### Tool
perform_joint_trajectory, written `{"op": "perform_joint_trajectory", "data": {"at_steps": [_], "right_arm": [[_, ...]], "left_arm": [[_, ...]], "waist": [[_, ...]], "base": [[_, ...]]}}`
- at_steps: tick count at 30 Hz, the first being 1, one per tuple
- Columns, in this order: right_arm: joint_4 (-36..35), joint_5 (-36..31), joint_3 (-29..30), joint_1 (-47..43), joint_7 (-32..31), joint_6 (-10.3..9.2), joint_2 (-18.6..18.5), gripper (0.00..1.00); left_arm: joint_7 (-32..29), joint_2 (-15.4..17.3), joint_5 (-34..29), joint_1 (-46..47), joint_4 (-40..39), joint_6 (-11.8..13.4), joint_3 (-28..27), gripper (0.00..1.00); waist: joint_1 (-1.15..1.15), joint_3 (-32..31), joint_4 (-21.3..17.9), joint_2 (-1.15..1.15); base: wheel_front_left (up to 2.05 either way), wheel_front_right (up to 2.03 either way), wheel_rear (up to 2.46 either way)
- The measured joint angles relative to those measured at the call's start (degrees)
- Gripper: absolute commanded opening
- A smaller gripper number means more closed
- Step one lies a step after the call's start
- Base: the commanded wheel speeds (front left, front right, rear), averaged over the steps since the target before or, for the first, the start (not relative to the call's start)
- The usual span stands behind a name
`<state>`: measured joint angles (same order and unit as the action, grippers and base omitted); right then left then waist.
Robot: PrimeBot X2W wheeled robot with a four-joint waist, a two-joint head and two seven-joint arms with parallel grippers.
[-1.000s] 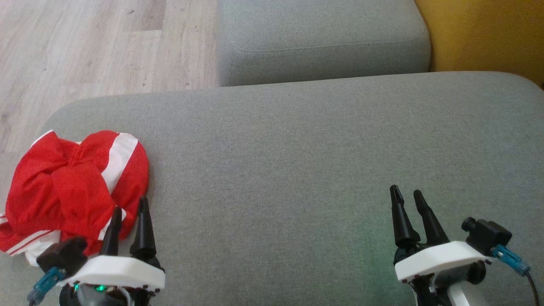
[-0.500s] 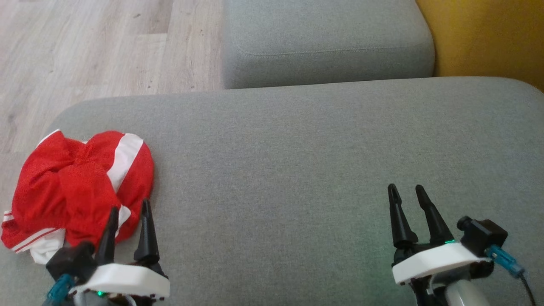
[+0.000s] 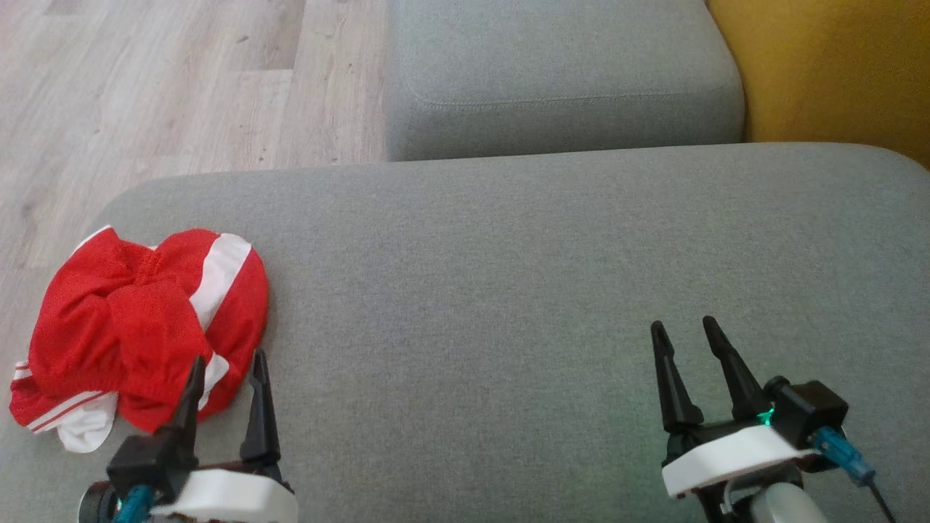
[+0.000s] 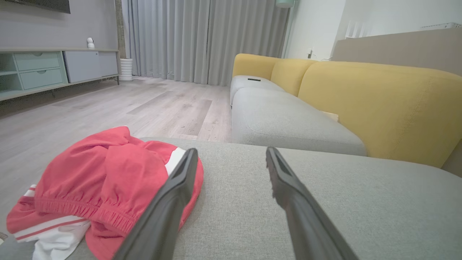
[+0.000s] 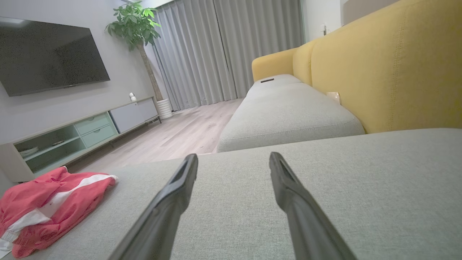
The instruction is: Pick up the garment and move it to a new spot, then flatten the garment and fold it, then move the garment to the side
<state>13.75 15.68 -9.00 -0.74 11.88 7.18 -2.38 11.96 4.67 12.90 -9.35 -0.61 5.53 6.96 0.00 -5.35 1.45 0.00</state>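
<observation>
The right pincer (image 5: pixel 233 156) is reaching up from the bottom centre of the frame, its two dark fingers spreading wide apart above the grey sofa cushion (image 5: pixel 343 187). A crumpled red garment (image 5: pixel 47 206) with a white stripe is lying on the cushion's edge at lower left, well apart from the fingers. A second grey cushion (image 5: pixel 288 115) is stretching away beyond, with yellow backrests (image 5: pixel 389 65) rising on the right. At upper left, a television (image 5: pixel 50 54) is hanging above a long cabinet (image 5: pixel 72 137), with a potted plant (image 5: pixel 135 21) standing beside grey curtains (image 5: pixel 231 47).
</observation>
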Motion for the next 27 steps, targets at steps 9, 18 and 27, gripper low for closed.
{"op": "perform_joint_trajectory", "data": {"at_steps": [9, 18, 27], "right_arm": [[-0.02, -5.63, -1.36, -0.04, 1.33, 0.00, -0.01, 1.00], [0.07, -9.79, -2.53, -1.26, 2.49, 0.00, -0.02, 1.00], [0.07, -9.79, -2.88, -1.25, 2.49, 0.01, -0.02, 1.00]], "left_arm": [[1.51, 0.01, -6.86, -1.13, -0.85, -0.04, 0.45, 1.00], [2.34, 0.01, -11.44, -2.54, -1.70, -0.04, 1.12, 1.00], [2.34, 0.00, -11.81, -2.55, -1.57, -0.07, 1.01, 1.00]], "waist": [[0.00, -1.06, -0.13, 0.00], [0.00, -1.88, 0.11, 0.00], [0.00, -2.07, 0.07, 0.00]], "base": [[0.00, 0.00, 0.00], [0.00, 0.00, 0.00], [0.00, 0.00, 0.00]]}}
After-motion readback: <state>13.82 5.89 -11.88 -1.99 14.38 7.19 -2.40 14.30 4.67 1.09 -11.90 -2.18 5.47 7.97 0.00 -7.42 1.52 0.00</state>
